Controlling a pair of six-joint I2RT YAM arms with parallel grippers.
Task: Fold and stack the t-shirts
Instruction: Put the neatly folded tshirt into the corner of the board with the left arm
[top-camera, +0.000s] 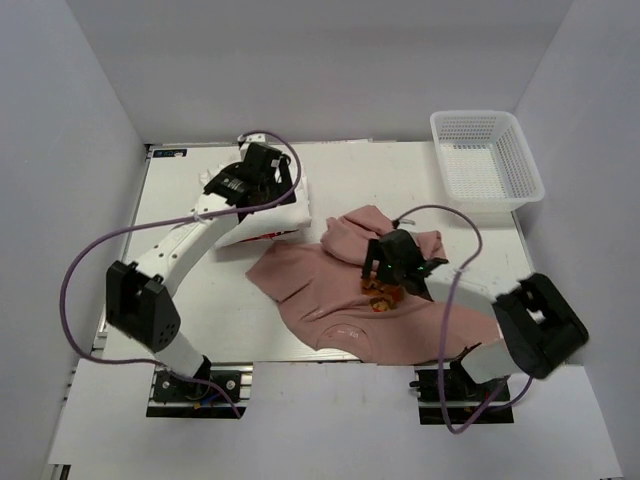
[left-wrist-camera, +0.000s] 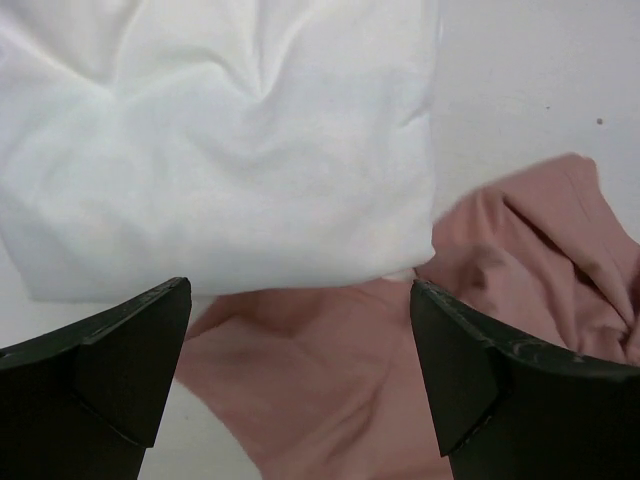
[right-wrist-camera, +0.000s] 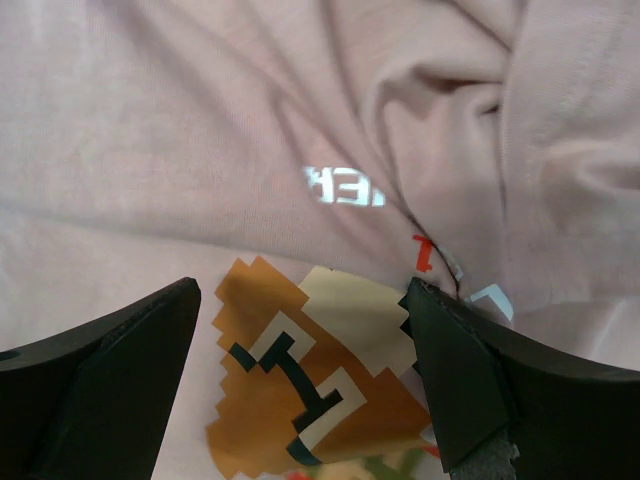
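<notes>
A dusty pink t-shirt (top-camera: 330, 290) lies crumpled on the table's middle and right, its pixel-art print (right-wrist-camera: 320, 390) facing up. A folded white t-shirt (top-camera: 272, 220) with a red print edge lies at the back left, its near edge next to the pink one. My left gripper (top-camera: 262, 178) is open over the white shirt (left-wrist-camera: 230, 140); pink cloth (left-wrist-camera: 330, 380) shows between its jaws. My right gripper (top-camera: 385, 272) is open and empty just above the pink shirt's print, its jaws either side of it.
A white plastic mesh basket (top-camera: 487, 160) stands at the back right corner. White walls close in the table on three sides. Purple cables loop off both arms. Bare table (top-camera: 180, 200) shows at the left and back.
</notes>
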